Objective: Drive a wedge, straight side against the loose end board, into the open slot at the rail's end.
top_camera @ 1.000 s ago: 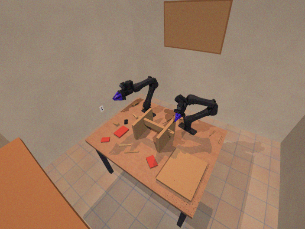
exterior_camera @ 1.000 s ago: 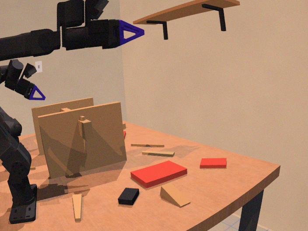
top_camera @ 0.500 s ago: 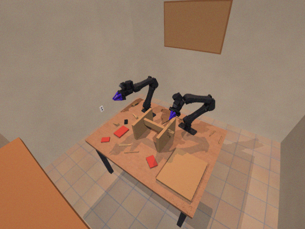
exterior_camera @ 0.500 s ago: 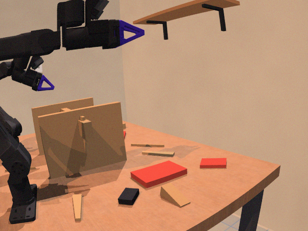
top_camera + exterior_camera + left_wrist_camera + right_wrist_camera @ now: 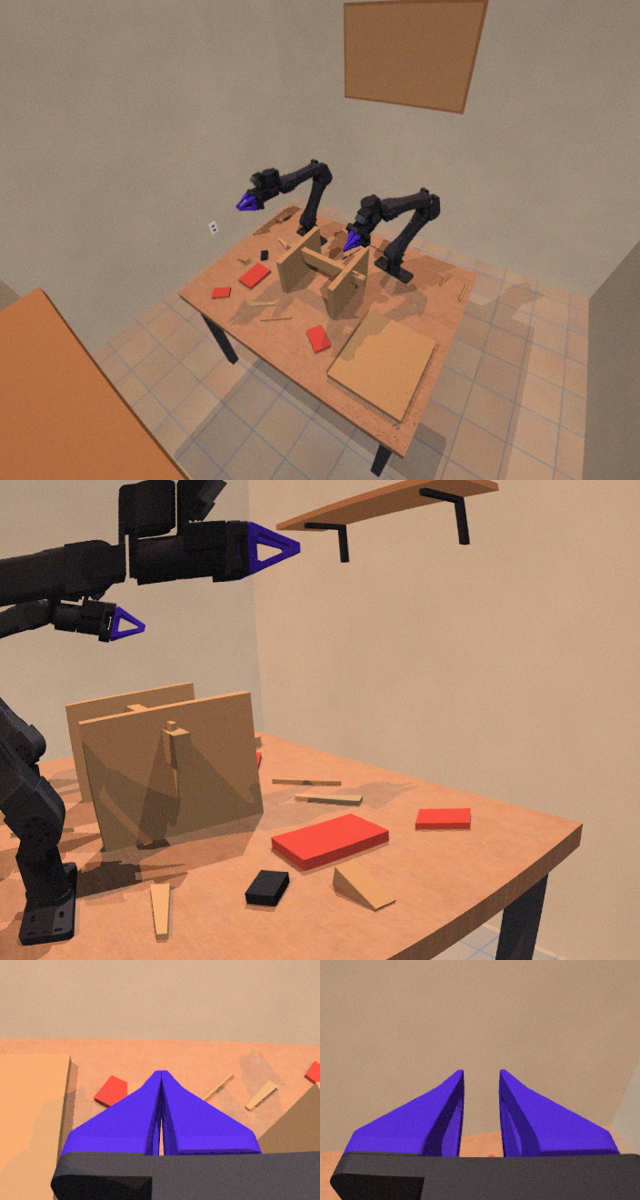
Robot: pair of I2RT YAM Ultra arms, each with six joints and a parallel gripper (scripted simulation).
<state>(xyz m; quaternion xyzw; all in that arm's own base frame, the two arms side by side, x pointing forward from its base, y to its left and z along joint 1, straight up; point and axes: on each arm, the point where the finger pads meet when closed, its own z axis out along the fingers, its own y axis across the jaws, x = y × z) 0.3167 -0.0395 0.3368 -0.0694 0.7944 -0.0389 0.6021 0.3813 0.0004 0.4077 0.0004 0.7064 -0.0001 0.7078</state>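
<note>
Your left gripper is shut tight and empty. Your right gripper is open a little, also empty. A wedge pokes up at the rail's end.

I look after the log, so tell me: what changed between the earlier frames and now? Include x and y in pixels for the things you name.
The left gripper [image 5: 345, 250] [image 5: 144, 628] [image 5: 161, 1080] rose and swung outward, shut and empty. Nothing was visibly grasped or released. The right gripper [image 5: 237, 207] [image 5: 299, 547] [image 5: 481, 1079] and rail [image 5: 321, 261] look unmoved.
</note>
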